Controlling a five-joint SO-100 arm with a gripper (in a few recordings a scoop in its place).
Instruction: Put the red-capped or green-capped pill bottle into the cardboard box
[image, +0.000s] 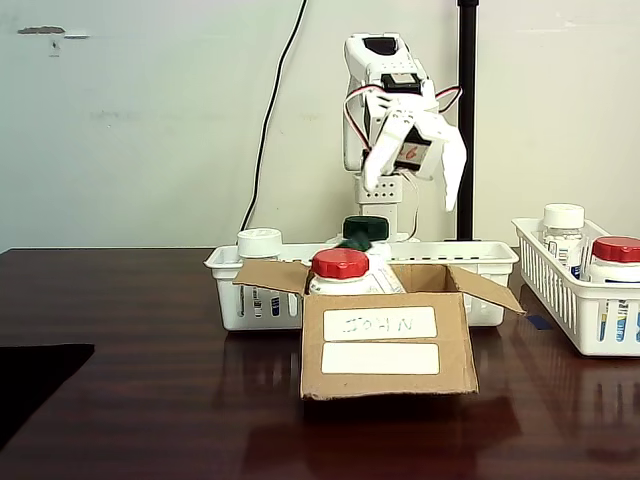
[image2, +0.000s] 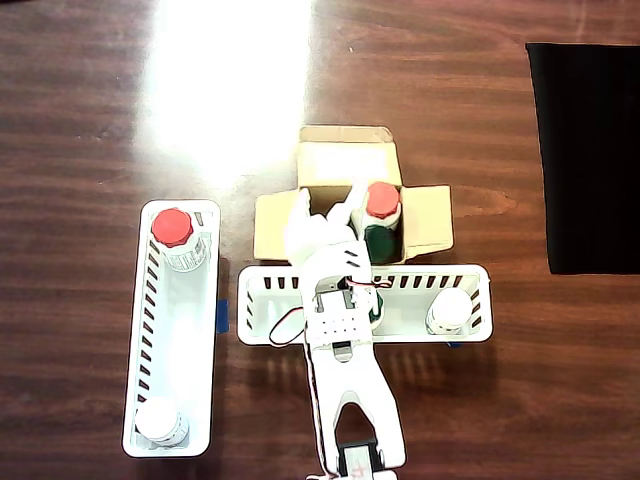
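Observation:
The cardboard box stands open at the table's middle, with two white labels on its front. A red-capped pill bottle stands upright inside it, and from above its cap shows in the box. A green-capped bottle stands right behind it, toward the basket side of the box. My white gripper hangs just above the box, open, with nothing between its fingers. In the overhead view the gripper is over the box beside the red cap.
A white slotted basket behind the box holds a white-capped bottle. Another basket at the right holds a red-capped bottle and a white-capped one. A black mat lies at front left.

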